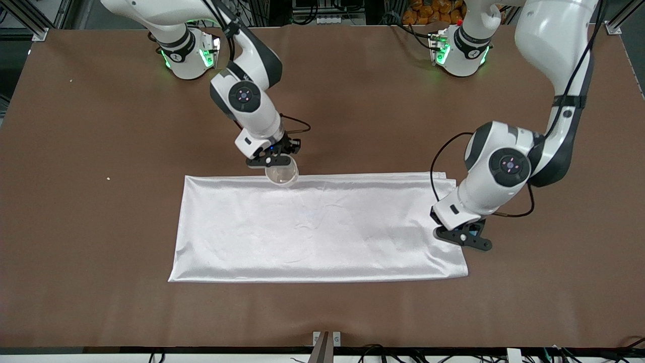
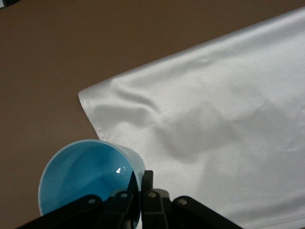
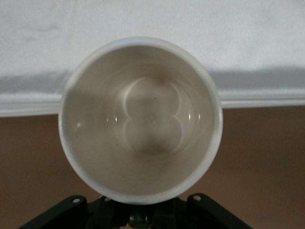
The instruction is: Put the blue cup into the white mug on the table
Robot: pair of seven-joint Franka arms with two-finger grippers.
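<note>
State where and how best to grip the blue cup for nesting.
Pinch the blue cup by its rim wall from the open end, one finger inside, one outside, as the left gripper does: no handle, and the base stays free to enter the white mug.

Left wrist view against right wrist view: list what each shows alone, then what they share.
Only the left wrist view shows the small light-blue tapered plastic cup, pinched at its rim by the left tool. Only the right wrist view shows the small white cylindrical mug, empty, held by the right tool. Both show the white rectangular cloth on the matte brown table.
</note>
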